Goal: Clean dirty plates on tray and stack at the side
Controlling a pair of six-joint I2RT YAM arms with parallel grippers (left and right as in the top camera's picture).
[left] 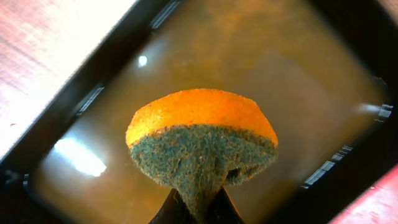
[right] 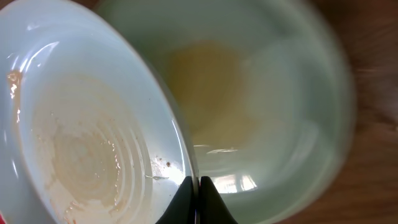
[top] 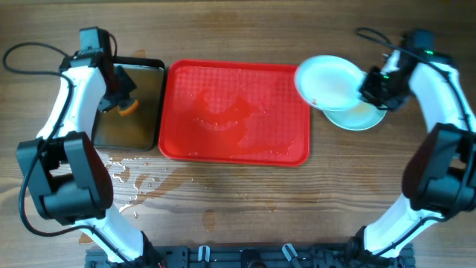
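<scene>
The held plate was gripped at its rim by the right end effector, whose fingers were closed narrow on the edge, and the plate stood tilted out to the left of this end effector, its far edge lying over the right upper corner of the red tray in the overhead view. In the right wrist view this plate showed a thin brownish film in its middle and a small orange spot near the rim. Directly below the same end effector lay the lower plate flat on the worktop, beside the tray and not on it; it had a pale yellowish patch in its centre. If another plate was under it, I could not tell. The red tray was wet and carried no plate flat on it. On the far side of it from the right end effector, the left end effector was closed on a sponge, dark green above and orange below, and held it over the brownish water of the black tray. Near this tray, a puddle of water lay on the worktop.
</scene>
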